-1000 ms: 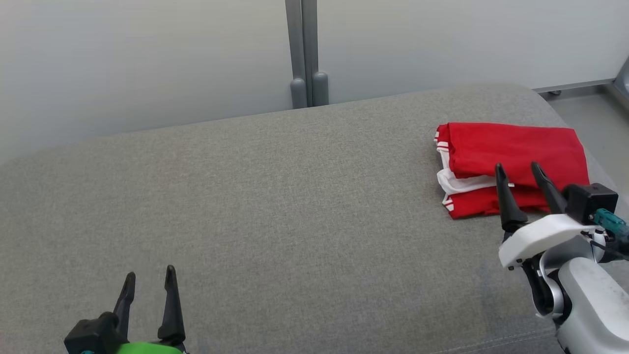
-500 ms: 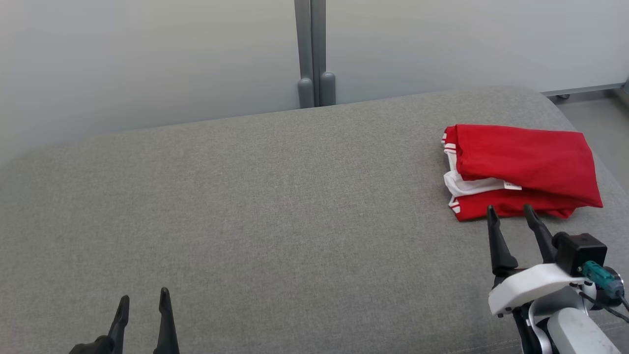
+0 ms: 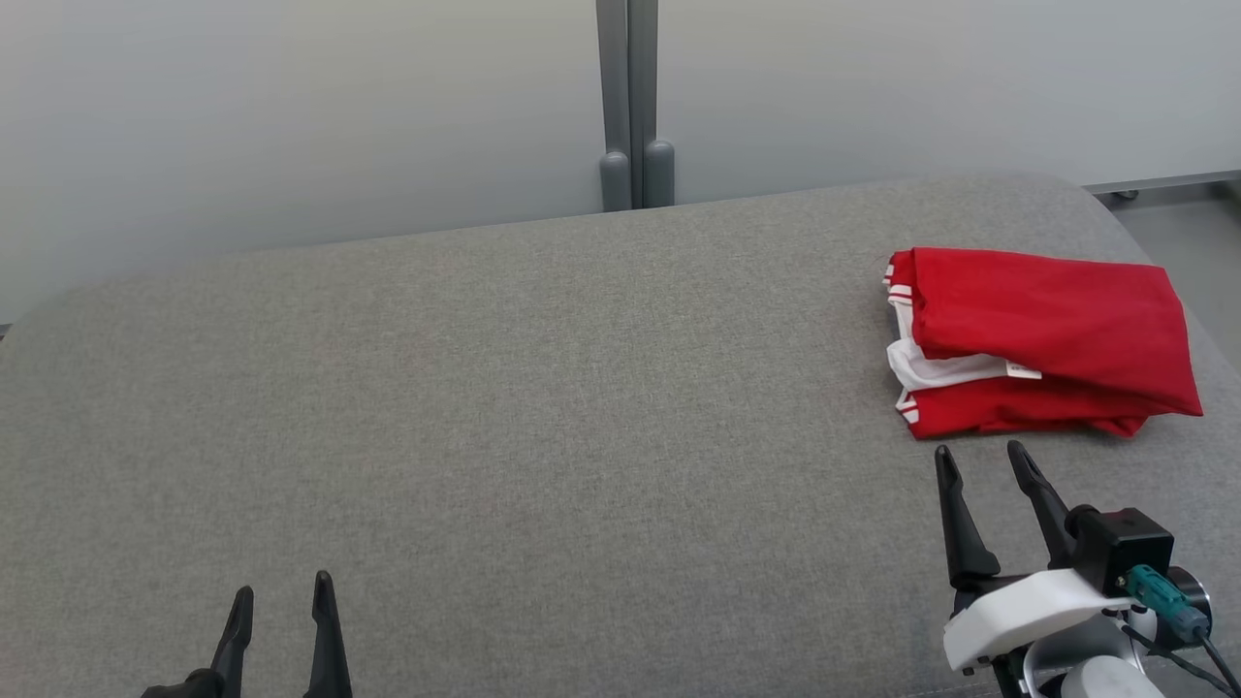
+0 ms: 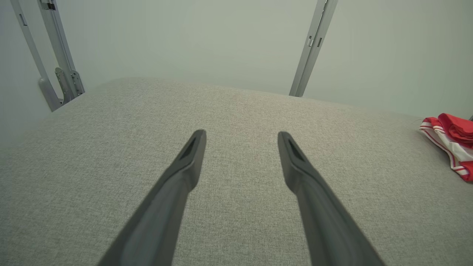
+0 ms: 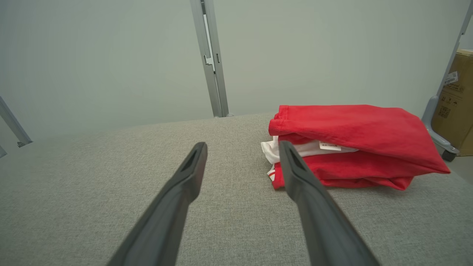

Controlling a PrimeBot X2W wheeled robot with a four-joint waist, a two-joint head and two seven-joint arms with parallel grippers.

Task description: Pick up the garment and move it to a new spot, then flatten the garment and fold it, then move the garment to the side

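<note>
Near right edge of tabletop (image 3: 485,388): folded red garment (image 3: 1047,330); open surface stretches left; left gripper (image 3: 282,585) and right gripper (image 3: 977,449) at near edge, jaws apart.

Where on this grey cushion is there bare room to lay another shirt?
The grey fabric cushion lies bare from its left edge to the folded red and white garment. Its right end is crowded: the garment, with the open right end effector in front of it.
</note>
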